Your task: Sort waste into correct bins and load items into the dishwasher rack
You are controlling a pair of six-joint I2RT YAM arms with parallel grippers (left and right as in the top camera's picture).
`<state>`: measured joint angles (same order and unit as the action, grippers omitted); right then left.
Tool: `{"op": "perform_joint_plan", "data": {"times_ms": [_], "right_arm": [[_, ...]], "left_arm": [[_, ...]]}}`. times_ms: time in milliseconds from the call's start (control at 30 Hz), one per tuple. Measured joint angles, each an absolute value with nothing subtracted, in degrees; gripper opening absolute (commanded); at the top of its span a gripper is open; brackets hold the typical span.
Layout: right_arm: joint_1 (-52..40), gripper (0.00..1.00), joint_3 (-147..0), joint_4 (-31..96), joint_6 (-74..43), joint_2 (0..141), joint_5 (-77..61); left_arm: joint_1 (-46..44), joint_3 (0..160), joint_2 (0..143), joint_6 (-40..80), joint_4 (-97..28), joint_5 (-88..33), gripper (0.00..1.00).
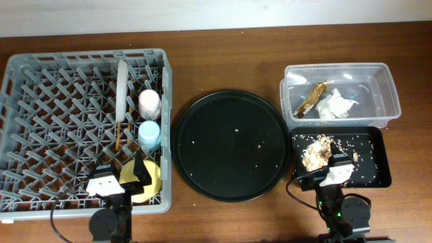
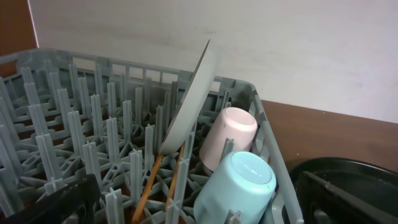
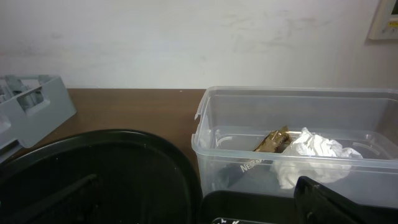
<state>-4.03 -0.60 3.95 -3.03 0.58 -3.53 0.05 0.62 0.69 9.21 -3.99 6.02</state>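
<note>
The grey dishwasher rack (image 1: 40,101) holds the upright pale plate (image 1: 122,91), the pink cup (image 1: 148,102), the light-blue cup (image 1: 149,133), the wooden chopsticks (image 1: 120,138) and the yellow bowl (image 1: 154,179). My left gripper (image 1: 135,177) is open over the rack's front right corner, partly hiding the bowl. In the left wrist view the plate (image 2: 196,93), pink cup (image 2: 230,134), blue cup (image 2: 239,186) and chopsticks (image 2: 149,183) lie ahead of the open fingers (image 2: 193,199). The clear tub (image 1: 385,74) holds the foil wrapper (image 1: 312,98) and the tissue (image 1: 335,104). The shallow black tray (image 1: 374,158) holds food scraps (image 1: 316,152). My right gripper (image 1: 337,165) is open above that tray.
The large round black tray (image 1: 229,145) with a few crumbs lies between the rack and the bins. The right wrist view shows it (image 3: 93,168), the tub (image 3: 298,99) with wrapper (image 3: 272,140) and tissue (image 3: 311,152), and a rack corner (image 3: 31,106).
</note>
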Motion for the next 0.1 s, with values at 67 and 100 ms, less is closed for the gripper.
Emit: {"op": "perform_joint_plan", "data": {"times_ms": [67,100], "right_arm": [[-4.03,0.99,-0.60,3.95,-3.05,0.58,-3.53],[-4.03,0.99,-0.60,3.95,-3.05,0.58,-3.53]], "left_arm": [[0.05,0.62,0.69,9.21,-3.99,6.02,0.99],[0.05,0.62,0.69,9.21,-3.99,6.02,0.99]]}}
